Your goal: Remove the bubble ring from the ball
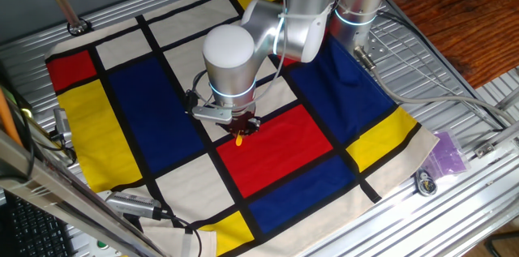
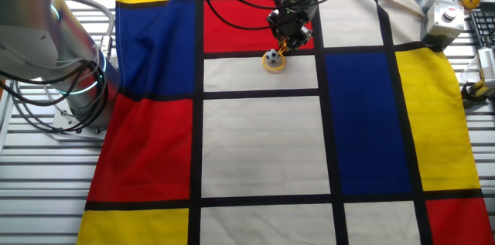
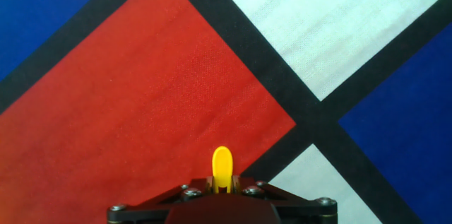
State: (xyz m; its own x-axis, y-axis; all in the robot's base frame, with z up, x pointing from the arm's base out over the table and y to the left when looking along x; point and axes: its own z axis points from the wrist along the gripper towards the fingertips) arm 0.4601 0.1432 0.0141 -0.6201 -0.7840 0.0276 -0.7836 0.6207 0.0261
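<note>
Hand view: jaws closed narrow on bubble ring [image 3: 222,167] handle, yellow tip poking past gripper [image 3: 222,181]. Other fixed view: loop circling ball [image 2: 271,57] on white square — handle grip presumably for lifting loop clear.

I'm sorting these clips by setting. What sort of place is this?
Probably a robotics lab bench: a slatted aluminium table under a colour-block cloth, button boxes at its edge, and an arm whose end effector grips a bubble ring.
</note>
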